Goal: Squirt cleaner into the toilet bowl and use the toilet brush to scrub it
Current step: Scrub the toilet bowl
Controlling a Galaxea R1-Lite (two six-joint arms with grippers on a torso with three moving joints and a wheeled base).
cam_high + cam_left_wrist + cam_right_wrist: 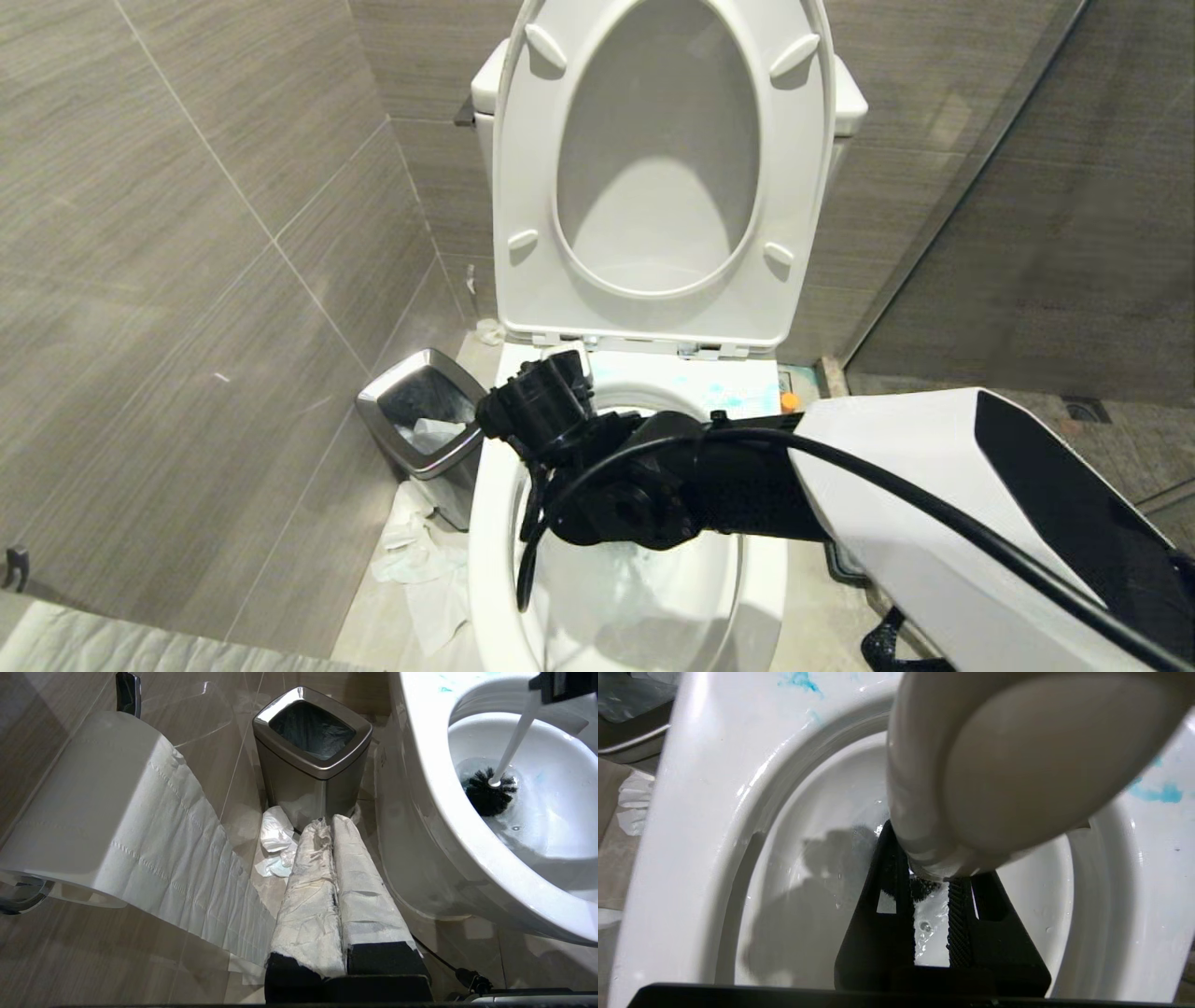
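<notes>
The toilet bowl (487, 532) stands open, its seat and lid (523, 187) raised. Turquoise cleaner (719, 390) is smeared on the back rim, and cleaner (1155, 794) also marks the rim in the right wrist view. My right gripper (546, 399) reaches over the bowl from the right, shut on the toilet brush handle (1017, 765). My right gripper (930, 877) points down into the bowl (691, 812). In the left wrist view the white handle (514, 742) slants down and the black bristle head (488, 795) sits in the water. My left gripper (327, 823), its fingers wrapped in paper, hangs shut beside the bowl (420, 793).
A square steel bin (425, 425) stands on the floor left of the toilet, with crumpled tissue (420, 560) in front of it. A toilet paper roll (93, 812) hangs on the left wall with a strip trailing down. A tiled wall closes the left side, a glass partition the right.
</notes>
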